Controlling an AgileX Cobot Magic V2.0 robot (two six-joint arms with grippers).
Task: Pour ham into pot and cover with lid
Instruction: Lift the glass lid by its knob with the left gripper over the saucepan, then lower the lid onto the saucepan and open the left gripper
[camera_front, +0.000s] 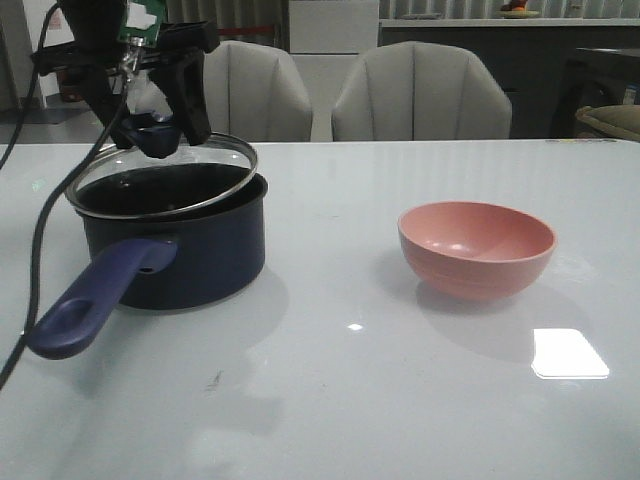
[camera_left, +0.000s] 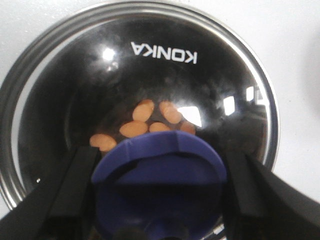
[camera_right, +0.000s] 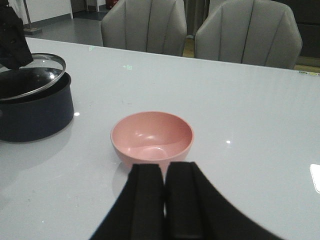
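Left hand (camera_front: 160, 125) is pinching the blue-knobbed clear glass lid (camera_front: 165, 178), tilting it directly over the dark navy saucepan (camera_front: 175, 245); lowering straight down should seat it.

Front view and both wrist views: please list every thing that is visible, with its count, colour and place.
pot: one, dark navy with a purple-blue handle, on the table's left side.
lid: one, clear glass with steel rim and dark blue knob, tilted over the pot, far edge raised, near edge at the rim.
ham: several orange pieces, inside the pot, seen through the lid.
bowl: one, pink, looks empty, right of the pot, apart from it.
table: one, glossy white.
chairs: two, light grey, behind the table.
left gripper: black, shut on the lid's knob.
right gripper: black, fingers together, near the bowl, holding nothing.
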